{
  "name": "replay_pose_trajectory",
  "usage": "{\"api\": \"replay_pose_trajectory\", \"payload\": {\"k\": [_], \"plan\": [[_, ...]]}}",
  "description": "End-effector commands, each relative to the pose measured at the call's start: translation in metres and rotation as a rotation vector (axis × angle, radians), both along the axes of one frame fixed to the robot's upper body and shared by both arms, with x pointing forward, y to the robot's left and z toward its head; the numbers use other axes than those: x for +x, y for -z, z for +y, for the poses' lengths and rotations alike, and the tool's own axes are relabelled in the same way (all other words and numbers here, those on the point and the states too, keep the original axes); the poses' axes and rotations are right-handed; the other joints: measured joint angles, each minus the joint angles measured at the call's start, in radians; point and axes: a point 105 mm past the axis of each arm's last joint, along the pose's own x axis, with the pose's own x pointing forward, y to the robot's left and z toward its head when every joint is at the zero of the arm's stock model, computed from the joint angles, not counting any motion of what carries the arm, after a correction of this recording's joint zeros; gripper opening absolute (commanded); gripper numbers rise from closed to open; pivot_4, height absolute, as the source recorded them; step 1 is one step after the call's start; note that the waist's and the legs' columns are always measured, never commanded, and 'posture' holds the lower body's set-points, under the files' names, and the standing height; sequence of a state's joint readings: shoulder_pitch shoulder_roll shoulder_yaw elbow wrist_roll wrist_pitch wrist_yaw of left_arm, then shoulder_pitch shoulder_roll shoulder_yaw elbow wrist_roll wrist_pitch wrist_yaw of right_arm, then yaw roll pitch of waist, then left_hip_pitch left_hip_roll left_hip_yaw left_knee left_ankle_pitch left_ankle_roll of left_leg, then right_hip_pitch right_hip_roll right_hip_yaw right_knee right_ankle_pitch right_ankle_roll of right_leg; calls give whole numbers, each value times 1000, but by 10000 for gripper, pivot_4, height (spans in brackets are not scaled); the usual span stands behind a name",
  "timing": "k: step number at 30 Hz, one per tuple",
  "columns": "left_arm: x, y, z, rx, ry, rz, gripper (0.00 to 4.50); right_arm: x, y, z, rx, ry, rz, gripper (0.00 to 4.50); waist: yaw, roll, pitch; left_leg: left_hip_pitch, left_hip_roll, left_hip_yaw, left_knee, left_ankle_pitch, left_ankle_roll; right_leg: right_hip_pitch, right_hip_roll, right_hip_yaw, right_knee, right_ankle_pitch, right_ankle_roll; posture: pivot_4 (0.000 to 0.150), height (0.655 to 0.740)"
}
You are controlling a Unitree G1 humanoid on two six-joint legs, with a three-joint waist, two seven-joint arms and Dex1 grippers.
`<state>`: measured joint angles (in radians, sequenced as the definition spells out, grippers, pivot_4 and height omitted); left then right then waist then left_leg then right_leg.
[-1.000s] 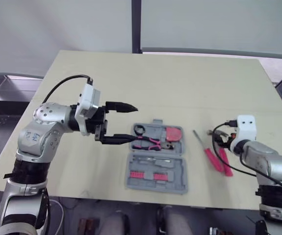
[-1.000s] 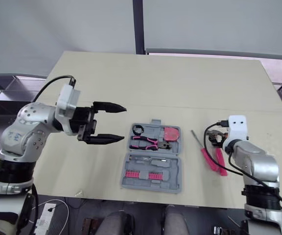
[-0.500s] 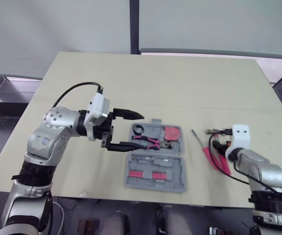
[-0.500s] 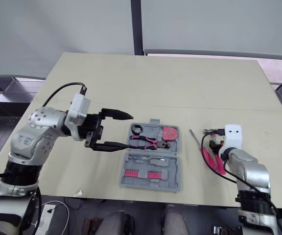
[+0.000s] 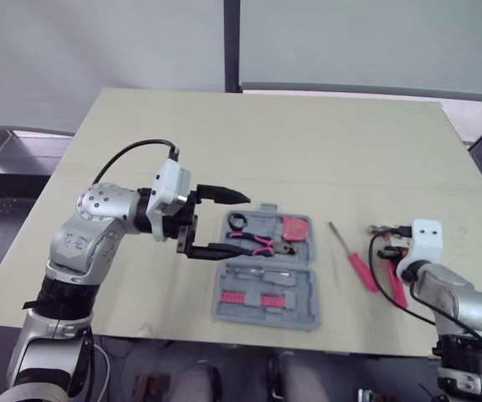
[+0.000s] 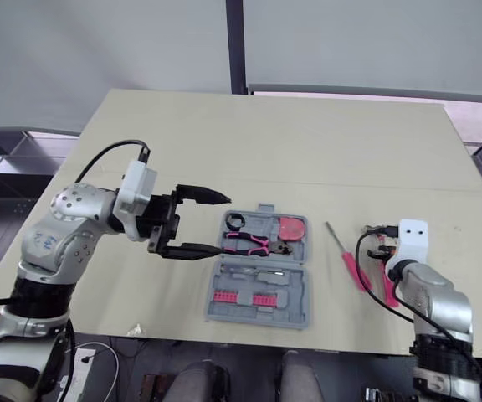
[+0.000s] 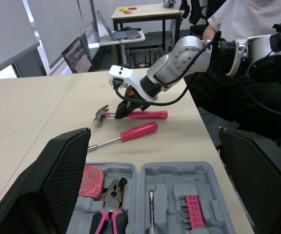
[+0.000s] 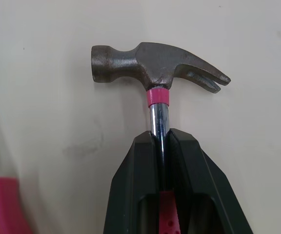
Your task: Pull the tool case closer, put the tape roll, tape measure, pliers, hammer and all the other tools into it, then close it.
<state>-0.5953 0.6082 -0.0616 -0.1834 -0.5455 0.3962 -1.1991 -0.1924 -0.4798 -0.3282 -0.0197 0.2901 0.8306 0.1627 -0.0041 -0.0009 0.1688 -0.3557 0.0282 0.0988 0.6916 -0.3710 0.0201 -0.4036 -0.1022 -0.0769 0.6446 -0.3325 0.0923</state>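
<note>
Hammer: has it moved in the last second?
Yes. The hammer, clamped in the right gripper, has shifted to the robot's right, away from the screwdriver, which has stayed put.

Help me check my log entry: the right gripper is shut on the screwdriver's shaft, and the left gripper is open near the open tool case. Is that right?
One detail is wrong. The right gripper is shut on the shaft of the hammer, not the screwdriver, which lies free beside it. The right wrist view shows this. The left gripper is indeed open near the open tool case.
</note>
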Motion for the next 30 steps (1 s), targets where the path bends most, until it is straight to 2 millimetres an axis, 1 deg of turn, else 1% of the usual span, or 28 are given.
{"api": "replay_pose_trajectory", "payload": {"k": [1,3,4,6,7,8,10,11,15,18,23,30], "plan": [[-6,-5,-2,-6,16,-31,45000,-10,-22,-10,-38,23,-59,305,0,0,0,0,0,0,0,0,0,0,0,0,0,0,0,1500,7400],[-6,-5,-2,-5,16,-31,45000,-20,-24,-12,-29,40,-55,305,2,0,0,0,0,0,0,0,0,0,0,0,0,0,0,1500,7400],[-6,-5,-1,-4,16,-31,45000,-25,-25,-12,-29,44,-56,305,13,-1,0,1,4,9,0,0,-1,-6,2,6,2,0,0,1500,7400],[-6,-5,-1,-2,17,-31,45000,-34,-27,-12,-37,48,-54,305,27,-4,1,5,12,49,1,-5,-4,-29,6,32,15,-2,-5,1500,7400],[-6,-5,-1,-2,18,-31,45000,-38,-27,-12,-40,49,-50,305,24,-3,0,4,11,59,0,-5,-5,-38,8,43,19,-1,-5,1500,7400],[-6,-5,-1,-1,19,-31,45000,-43,-27,-10,-43,46,-43,305,17,-3,0,3,9,58,0,-5,-5,-39,10,48,19,0,-4,1500,7400],[-7,-4,-1,1,22,-31,45000,-52,-26,-9,-51,44,-33,305,3,-3,0,2,10,56,0,-5,-5,-38,21,48,19,0,-4,1500,7400],[-7,-4,-2,1,24,-32,45000,-56,-27,-9,-50,48,-31,305,-2,-3,0,2,11,55,0,-5,-5,-38,22,50,19,1,-4,1500,7400],[-8,-4,-2,1,30,-31,45000,-72,-29,-9,-35,53,-27,305,-9,-2,0,3,13,55,1,-5,-5,-38,24,53,19,1,-5,1500,7400],[-9,-3,-3,1,38,-27,45000,-82,-26,-9,-30,64,-13,305,-8,-3,0,2,14,55,1,-5,-5,-38,24,53,18,1,-4,1500,7400],[-10,0,-3,2,43,-22,45000,-85,-17,-6,-14,82,-1,305,-9,-3,0,2,13,55,1,-5,-5,-38,24,53,18,1,-4,1500,7400],[-10,0,-3,1,43,-23,45000,-84,1,-5,-7,93,24,305,-9,-3,0,3,13,55,1,-5,-5,-38,24,53,18,1,-4,1500,7400]]}}
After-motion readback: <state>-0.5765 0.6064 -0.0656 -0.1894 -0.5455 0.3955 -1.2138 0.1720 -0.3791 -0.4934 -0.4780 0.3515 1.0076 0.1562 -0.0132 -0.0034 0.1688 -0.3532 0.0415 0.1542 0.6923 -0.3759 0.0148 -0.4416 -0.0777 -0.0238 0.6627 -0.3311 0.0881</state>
